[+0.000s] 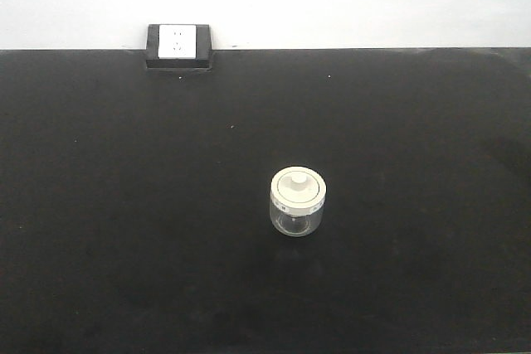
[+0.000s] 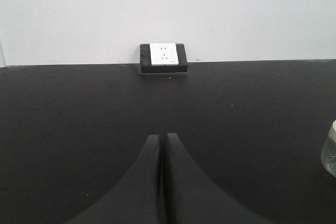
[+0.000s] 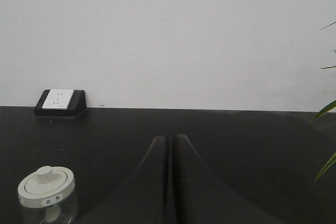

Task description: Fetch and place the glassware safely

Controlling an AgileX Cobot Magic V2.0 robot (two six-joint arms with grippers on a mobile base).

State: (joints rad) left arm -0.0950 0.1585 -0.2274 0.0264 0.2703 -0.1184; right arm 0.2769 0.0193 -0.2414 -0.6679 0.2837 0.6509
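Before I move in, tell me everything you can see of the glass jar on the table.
The glass jar is small and squat, with clear walls and a wide cream-white lid bearing a central knob and small marks around the rim. The right wrist view shows a small label on the lid's edge. It stands upright, lid on, alone on the black table. Nothing else touches it.

Front overhead, wrist views sharing socket.

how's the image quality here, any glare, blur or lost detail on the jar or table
Front view: the black tabletop is near-featureless; the small clear glass jar with a cream-white lid looks soft and grainy. Left wrist view: jar cropped at the right edge. Right wrist view: the lid label is blurred, unreadable.
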